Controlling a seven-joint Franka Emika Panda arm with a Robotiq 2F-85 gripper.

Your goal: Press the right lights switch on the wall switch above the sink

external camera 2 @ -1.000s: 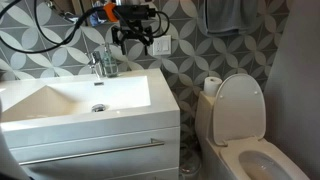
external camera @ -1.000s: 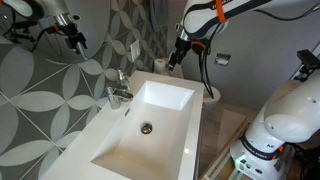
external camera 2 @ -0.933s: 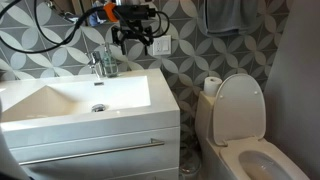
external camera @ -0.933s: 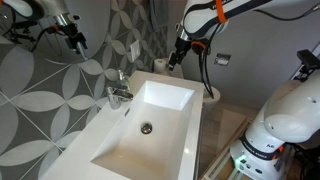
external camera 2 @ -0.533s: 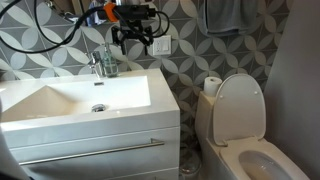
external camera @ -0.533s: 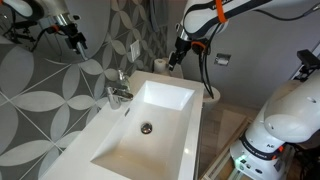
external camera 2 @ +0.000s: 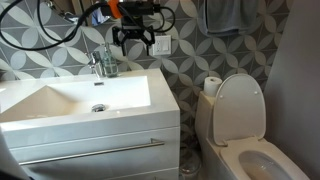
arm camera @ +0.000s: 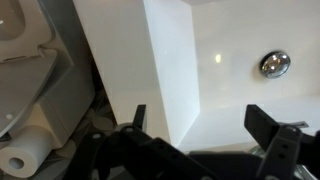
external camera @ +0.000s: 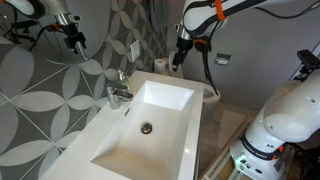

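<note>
**Bathroom wall: end effector hanging short of the switch**

Grey petal-pattern tiles [external camera: 40,85] back the whole scene, matte against the glossy white sink [external camera: 168,100] below. I've got the end effector [external camera 2: 135,45] over the sink's end, fingers pointing down. The wrist view looks straight into the basin, with the chrome drain [arm camera: 274,64] off to one side and a paper roll [arm camera: 20,160] in the lower corner. The jaws stand wide apart, nothing between them, nothing gripped.

Now the target: the wall switch [external camera 2: 163,44] is a small white plastic plate about as wide as it is tall. It sits flat on the tiles above the sink's back edge, on the toilet [external camera 2: 240,115] side of the chrome tap [external camera: 118,92]. Seen front-on, it lies just beside the end effector at about the same height. Seen along the basin, the wall switch [external camera: 135,50] shows a clear gap, lying wallward and apart from the fingers.

My read is that the coming move is a sideways shift plus a push in toward the wall, one fingertip leading. The rockers are too small for me to tell apart, so picking the right-hand one needs care.
</note>
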